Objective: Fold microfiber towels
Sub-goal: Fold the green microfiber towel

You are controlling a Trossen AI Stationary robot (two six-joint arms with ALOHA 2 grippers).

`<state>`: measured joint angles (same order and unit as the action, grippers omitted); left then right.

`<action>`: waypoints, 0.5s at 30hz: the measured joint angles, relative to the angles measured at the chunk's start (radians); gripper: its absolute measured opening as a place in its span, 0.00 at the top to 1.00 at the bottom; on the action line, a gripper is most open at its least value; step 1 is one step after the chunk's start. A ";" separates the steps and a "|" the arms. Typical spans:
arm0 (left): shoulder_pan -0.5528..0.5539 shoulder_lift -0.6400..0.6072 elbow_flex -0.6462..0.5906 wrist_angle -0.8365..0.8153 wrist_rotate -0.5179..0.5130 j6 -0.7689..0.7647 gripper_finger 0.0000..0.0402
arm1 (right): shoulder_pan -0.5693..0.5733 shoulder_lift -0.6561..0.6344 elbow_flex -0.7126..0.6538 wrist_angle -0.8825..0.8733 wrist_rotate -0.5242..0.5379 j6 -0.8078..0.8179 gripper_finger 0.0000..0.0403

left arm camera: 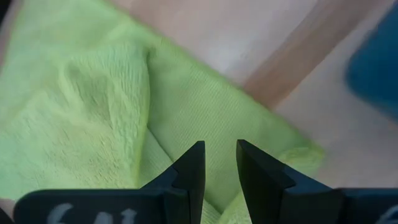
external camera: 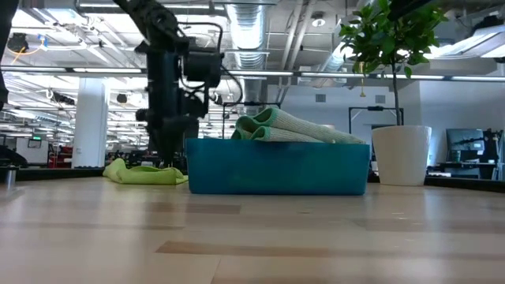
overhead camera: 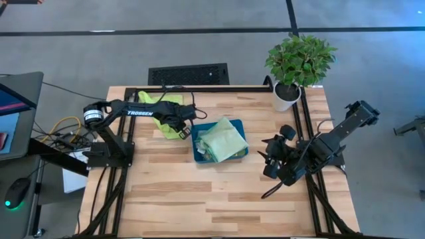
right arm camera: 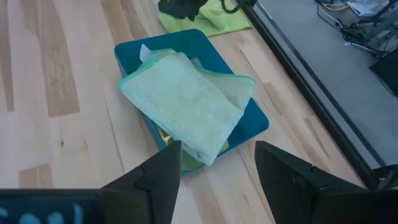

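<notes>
A lime green towel (overhead camera: 171, 130) lies crumpled on the table left of the teal tray (overhead camera: 196, 158); it also shows in the low view (external camera: 146, 173) and the left wrist view (left arm camera: 93, 93). A folded pale sage towel (overhead camera: 223, 139) lies on top in the tray (right arm camera: 186, 99), with other cloth under it. My left gripper (left arm camera: 219, 152) points down over the lime towel, next to the tray's left wall (external camera: 170, 154), with a narrow gap between its fingers. My right gripper (right arm camera: 217, 152) is open and empty above the table's right side (overhead camera: 269, 159). My left gripper's fingertips (left arm camera: 198, 163) stand right at the lime towel's folded edge (left arm camera: 186, 118), pointing down from above. I cannot tell whether they touch it.
A potted plant (overhead camera: 299, 60) in a white pot stands at the far right corner. Black frame rails (overhead camera: 307, 133) run along the table's left, far and right edges. Bare wood (overhead camera: 212, 199) lies between the tray and the near edge.
</notes>
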<state>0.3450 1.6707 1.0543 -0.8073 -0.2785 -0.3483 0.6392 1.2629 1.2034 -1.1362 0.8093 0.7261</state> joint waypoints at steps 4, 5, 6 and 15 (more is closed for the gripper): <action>0.003 0.000 -0.075 0.085 -0.056 -0.056 0.79 | 0.000 0.000 0.000 0.000 0.000 0.000 0.44; 0.004 0.000 -0.088 0.098 -0.059 -0.061 0.79 | 0.000 0.000 0.000 0.000 0.000 0.000 0.44; 0.005 0.000 -0.099 0.103 -0.057 -0.066 0.79 | 0.000 0.000 0.000 0.000 0.000 -0.001 0.44; -0.001 0.000 -0.139 0.125 0.026 -0.136 0.79 | 0.000 0.000 0.000 0.000 0.000 0.000 0.44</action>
<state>0.3443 1.6707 0.9154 -0.6822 -0.2527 -0.4843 0.6392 1.2629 1.2034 -1.1361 0.8093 0.7258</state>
